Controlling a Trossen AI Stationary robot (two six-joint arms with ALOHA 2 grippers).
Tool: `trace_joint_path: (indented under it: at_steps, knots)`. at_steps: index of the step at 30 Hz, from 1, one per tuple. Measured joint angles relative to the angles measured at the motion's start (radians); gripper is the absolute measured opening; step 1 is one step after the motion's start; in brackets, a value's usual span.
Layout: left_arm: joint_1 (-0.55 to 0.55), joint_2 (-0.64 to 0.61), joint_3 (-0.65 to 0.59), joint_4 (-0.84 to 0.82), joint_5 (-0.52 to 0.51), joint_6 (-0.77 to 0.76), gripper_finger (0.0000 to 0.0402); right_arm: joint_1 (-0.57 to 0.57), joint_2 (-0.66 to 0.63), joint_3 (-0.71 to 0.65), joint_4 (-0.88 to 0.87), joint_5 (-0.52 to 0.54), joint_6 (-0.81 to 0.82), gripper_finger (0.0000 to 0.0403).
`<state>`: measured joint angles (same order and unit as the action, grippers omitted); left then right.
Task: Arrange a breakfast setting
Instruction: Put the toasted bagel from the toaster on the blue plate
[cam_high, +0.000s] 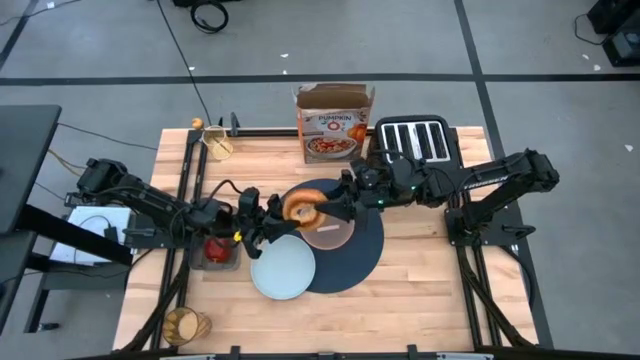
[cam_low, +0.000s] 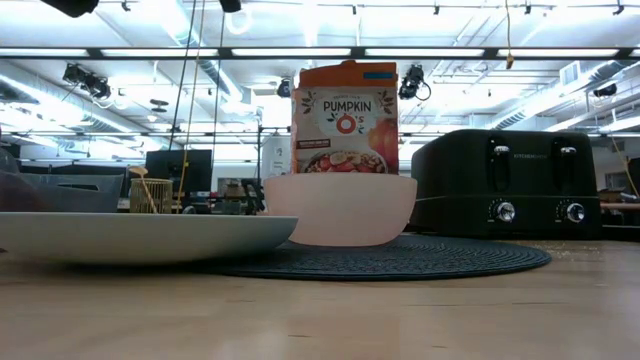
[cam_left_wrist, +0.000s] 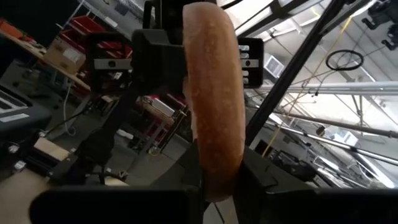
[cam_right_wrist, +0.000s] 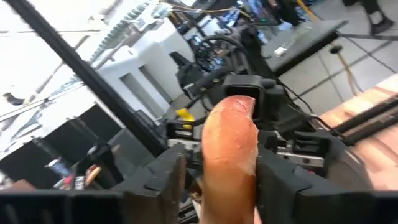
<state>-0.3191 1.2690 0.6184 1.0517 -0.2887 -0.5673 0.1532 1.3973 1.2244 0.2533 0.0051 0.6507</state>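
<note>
While bagel (cam_high: 301, 208) hangs over placemat (cam_high: 362, 258), left gripper (cam_high: 275, 217) pinches it; right gripper (cam_high: 327, 207) fingers straddle it, contact unclear. Plate (cam_high: 283, 271), bowl (cam_high: 328, 232) below.

Pale, smooth wooden table (cam_high: 420, 300); woven, matt dark-blue placemat (cam_low: 440, 258); glossy pinkish bowl (cam_low: 340, 210); smooth pale-blue plate (cam_high: 283, 272); browned, matt bagel (cam_left_wrist: 211, 93); printed cardboard cereal box (cam_low: 345, 118); satin black toaster (cam_low: 510, 185)

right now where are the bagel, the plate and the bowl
bagel (cam_high: 300, 208), high view, on its browned crust beside the hole
plate (cam_high: 283, 272), high view, bare middle of the pale-blue dish
bowl (cam_low: 340, 210), low view, front wall of the pinkish bowl
</note>
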Motion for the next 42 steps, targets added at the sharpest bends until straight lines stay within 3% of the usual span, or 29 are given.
trace_joint_path:
  at_steps: [5,7,11,14,19,25,28,32,42]
  knots:
    - [-0.028,-0.057,0.005,-0.091,0.024,0.035,0.0052,0.0,-0.099,0.001,-0.022,-0.032,-0.057,0.024]
    - [-0.043,-0.1,0.047,-0.285,0.024,0.037,0.0052,0.0,-0.147,0.003,-0.054,-0.032,-0.073,0.0254]
    - [-0.08,-0.141,0.245,-0.839,-0.01,0.038,0.0052,0.0,-0.234,0.001,-0.149,0.021,-0.106,0.0262]
    - [-0.113,-0.11,0.42,-1.202,-0.018,0.03,0.0051,0.002,-0.29,0.002,-0.209,0.075,-0.112,0.0258]
    - [-0.187,0.004,0.626,-1.623,-0.034,-0.035,0.005,0.002,-0.319,0.001,-0.315,0.108,-0.111,0.0254]
    - [-0.257,0.184,0.714,-1.846,-0.047,-0.092,0.005,0.002,-0.289,0.001,-0.369,0.109,-0.076,0.0253]
    - [-0.29,0.274,0.814,-2.017,-0.057,-0.085,0.005,0.002,-0.271,0.001,-0.381,0.108,-0.067,0.0253]
    - [-0.337,0.394,0.948,-2.262,-0.162,-0.055,0.0049,0.002,-0.25,0.0,-0.393,0.108,-0.067,0.0253]
    - [-0.429,0.643,0.975,-2.365,-0.33,0.083,0.0048,0.002,-0.221,0.001,-0.398,0.098,-0.041,0.0253]
